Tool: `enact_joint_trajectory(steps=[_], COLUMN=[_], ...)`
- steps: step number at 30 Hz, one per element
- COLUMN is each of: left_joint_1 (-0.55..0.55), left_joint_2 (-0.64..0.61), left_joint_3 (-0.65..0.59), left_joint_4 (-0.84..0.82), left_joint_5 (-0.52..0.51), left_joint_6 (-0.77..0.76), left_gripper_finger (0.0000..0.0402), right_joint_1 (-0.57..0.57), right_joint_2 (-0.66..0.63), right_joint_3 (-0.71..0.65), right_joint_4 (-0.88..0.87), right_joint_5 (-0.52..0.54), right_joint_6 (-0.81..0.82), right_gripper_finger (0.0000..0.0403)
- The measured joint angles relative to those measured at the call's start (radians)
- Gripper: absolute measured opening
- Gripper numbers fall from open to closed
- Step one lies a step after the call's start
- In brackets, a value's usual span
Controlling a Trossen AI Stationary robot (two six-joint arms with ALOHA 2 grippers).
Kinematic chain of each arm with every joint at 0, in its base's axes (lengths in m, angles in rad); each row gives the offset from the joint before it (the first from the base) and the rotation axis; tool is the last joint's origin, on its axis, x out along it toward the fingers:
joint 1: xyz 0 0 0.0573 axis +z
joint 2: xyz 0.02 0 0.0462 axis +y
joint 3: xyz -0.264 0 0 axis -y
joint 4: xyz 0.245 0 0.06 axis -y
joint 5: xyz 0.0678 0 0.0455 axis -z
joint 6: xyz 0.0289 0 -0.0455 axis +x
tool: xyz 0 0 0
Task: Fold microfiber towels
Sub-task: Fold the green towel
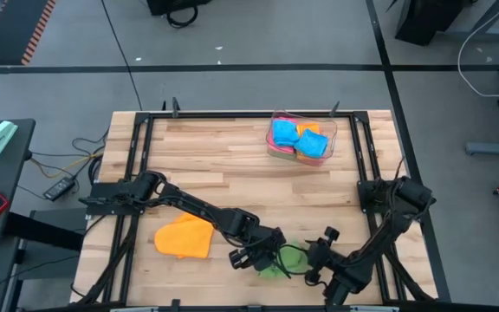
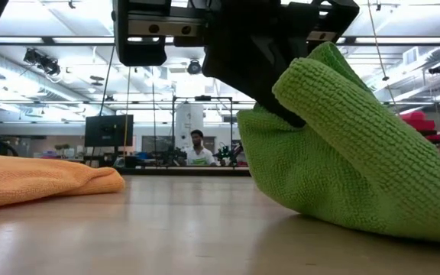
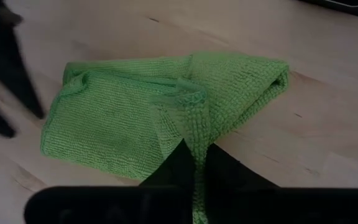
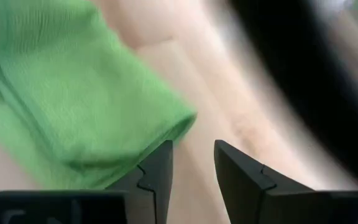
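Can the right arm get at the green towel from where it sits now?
Probably yes: the right pincer is open beside the green towel, bare table between. The left pincer grips its edge.

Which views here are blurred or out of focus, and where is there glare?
Right wrist view: the crumpled green microfiber towel and a dark shape are smeared soft. Left wrist view: dark blur along one edge. Low view: ceiling lights glare, towel sharp. High view: evenly lit.

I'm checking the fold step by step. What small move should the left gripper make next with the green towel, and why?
Probably carry the pinched edge across and lay it flat: the left gripper is shut on the green towel, whose lifted part stands tented above the table, the fold unfinished. The right gripper is open beside it.
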Motion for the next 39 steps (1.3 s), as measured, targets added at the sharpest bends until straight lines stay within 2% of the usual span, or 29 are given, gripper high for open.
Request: enact_joint_trajectory(steps=[5,12,19,25,32,39], left_joint_1=[0.001,0.002,0.007,0.006,0.009,0.010], left_joint_2=[0.000,0.000,0.044,0.084,0.084,0.077], left_joint_3=[0.000,0.000,0.000,-0.001,-0.001,-0.001], left_joint_4=[0.005,0.051,0.131,0.193,0.282,0.265], left_joint_5=[0.000,0.000,-0.004,-0.088,-0.097,-0.117], left_joint_6=[0.001,0.001,0.060,0.097,0.101,0.124], left_gripper_finger=[0.0020,0.0030,0.0020,0.0033,0.0028,0.0035], right_joint_1=[0.007,0.005,0.004,0.004,0.004,0.005], right_joint_2=[0.030,0.026,0.026,0.027,0.028,0.029], right_joint_3=[-0.081,-0.155,-0.155,-0.155,-0.155,-0.155], right_joint_4=[0.183,0.362,0.378,0.379,0.378,0.379], right_joint_5=[-0.032,0.007,0.001,-0.007,-0.007,-0.003], right_joint_6=[0.019,-0.017,-0.046,-0.044,-0.045,-0.044], right_gripper_finger=[0.0126,0.0126,0.0126,0.0126,0.0126,0.0126])
